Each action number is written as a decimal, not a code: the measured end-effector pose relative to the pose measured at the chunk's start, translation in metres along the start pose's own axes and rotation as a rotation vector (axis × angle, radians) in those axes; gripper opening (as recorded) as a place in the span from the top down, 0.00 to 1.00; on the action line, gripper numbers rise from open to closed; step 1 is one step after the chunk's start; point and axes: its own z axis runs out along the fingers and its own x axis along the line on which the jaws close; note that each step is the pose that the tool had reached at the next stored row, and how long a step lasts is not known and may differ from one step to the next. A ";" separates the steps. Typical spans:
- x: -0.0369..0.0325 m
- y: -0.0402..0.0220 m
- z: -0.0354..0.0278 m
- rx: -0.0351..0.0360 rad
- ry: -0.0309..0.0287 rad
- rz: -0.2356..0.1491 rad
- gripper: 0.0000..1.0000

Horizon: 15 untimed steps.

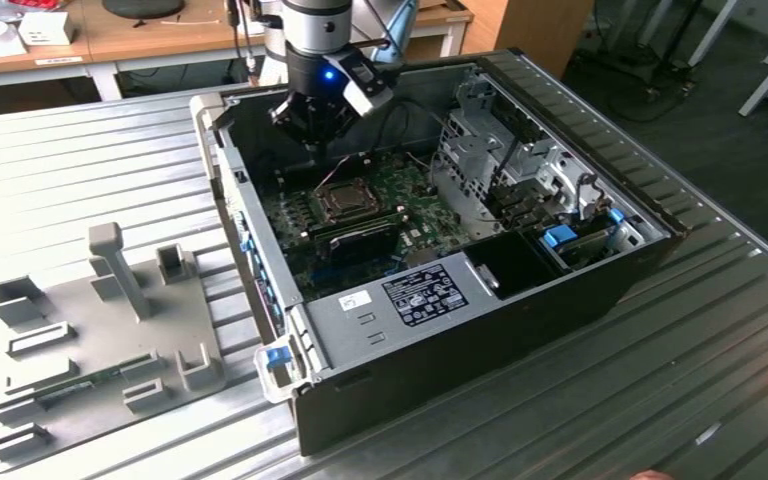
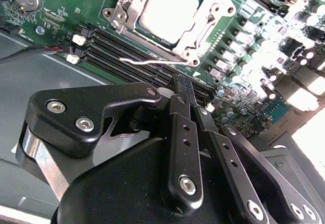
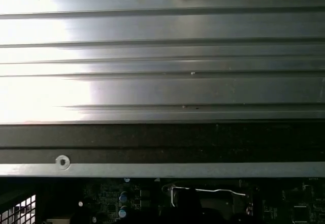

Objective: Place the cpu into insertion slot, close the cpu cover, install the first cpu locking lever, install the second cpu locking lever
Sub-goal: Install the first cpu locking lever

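A ribbed grey metal tabletop (image 1: 77, 170) spreads beneath the hand (image 1: 315, 142), brightly lit. Beyond the hand stand light wooden desks (image 1: 157, 40) on white legs; farther off to the exterior view's right lies dark floor (image 1: 704, 85).

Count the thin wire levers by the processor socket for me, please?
1: a thin wire lever sticking up at an angle from the corner of the insertion slot, toward the black memory slots. Another may sit hidden on the far side.
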 end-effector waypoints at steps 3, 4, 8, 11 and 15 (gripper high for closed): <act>-0.0034 0.0000 0.0017 0.0000 0.0000 0.000 0.89; -0.0041 0.0000 0.0025 0.0000 0.0001 0.001 0.89; -0.0052 -0.0001 0.0045 -0.0072 0.0002 0.001 0.89; -0.0052 -0.0001 0.0047 -0.0073 0.0003 0.001 0.89; -0.0052 -0.0001 0.0049 -0.0210 0.0003 0.002 0.89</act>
